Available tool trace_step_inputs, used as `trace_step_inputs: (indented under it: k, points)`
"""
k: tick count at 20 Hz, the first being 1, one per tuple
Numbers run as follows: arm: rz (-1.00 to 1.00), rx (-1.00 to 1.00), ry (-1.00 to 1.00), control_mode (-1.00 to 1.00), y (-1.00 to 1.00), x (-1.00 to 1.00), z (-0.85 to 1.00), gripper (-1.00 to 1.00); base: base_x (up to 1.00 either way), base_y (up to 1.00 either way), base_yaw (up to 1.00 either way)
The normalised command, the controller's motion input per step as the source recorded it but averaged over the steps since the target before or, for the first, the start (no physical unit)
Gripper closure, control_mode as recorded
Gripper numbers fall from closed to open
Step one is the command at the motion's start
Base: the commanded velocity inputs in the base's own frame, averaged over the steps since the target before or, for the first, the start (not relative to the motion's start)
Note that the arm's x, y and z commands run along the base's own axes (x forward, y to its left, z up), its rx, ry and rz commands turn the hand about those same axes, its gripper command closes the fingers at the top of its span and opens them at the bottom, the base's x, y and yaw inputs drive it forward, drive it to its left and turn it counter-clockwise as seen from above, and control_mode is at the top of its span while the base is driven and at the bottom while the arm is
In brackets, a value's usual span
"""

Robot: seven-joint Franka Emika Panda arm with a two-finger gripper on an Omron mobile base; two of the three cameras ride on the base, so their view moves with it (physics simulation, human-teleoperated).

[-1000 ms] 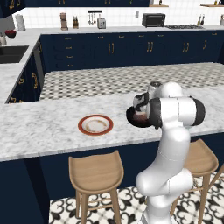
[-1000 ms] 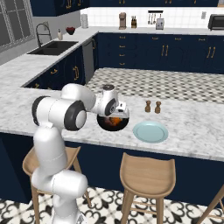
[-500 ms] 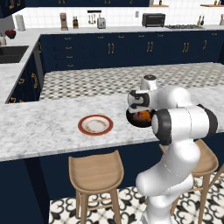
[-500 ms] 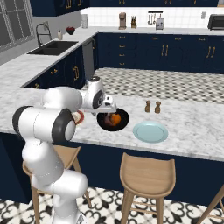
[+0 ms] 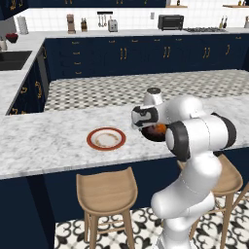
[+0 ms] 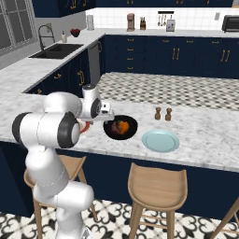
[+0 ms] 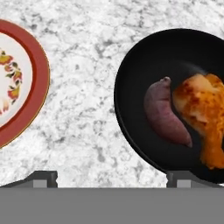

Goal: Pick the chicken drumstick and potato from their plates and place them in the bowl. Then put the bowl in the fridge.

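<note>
Both foods sit in bowl [image 7: 175, 100] on worktop [image 7: 87, 65]: potato [image 7: 166, 114] beside drumstick [image 7: 202, 114], narrow gap between. Jaws spread wide, holding nothing, above bare marble btwn bowl & red-rimmed plate [image 7: 19, 83]; bowl rim near one tip. Blue-green plate [image 6: 160, 140] just beside bowl.

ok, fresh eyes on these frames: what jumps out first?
The black bowl on the marble counter, holding the purple potato beside the orange chicken drumstick. The open gripper hovers above the counter between the bowl and the red-rimmed plate; the pale blue-green plate lies right of the bowl.
</note>
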Motion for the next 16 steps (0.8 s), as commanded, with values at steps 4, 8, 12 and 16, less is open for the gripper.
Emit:
trace_step_inputs:
  k: [4, 8, 12, 16]
  points:
    - [0.02, 0.00, 0.08, -1.00, 0.00, 0.34, -0.14, -1.00, 0.00, 0.00, 0.00]
    - [0.00, 0.00, 0.07, -1.00, 0.00, 0.19, -0.28, -1.00, 0.00, 0.00, 0.00]
    - [0.00, 0.00, 0.08, -1.00, 0.00, 0.15, -0.28, -1.00, 0.00, 0.00, 0.00]
    - [0.01, 0.00, 0.05, -1.00, 0.00, 0.05, -0.17, -1.00, 0.00, 0.00, 0.00]
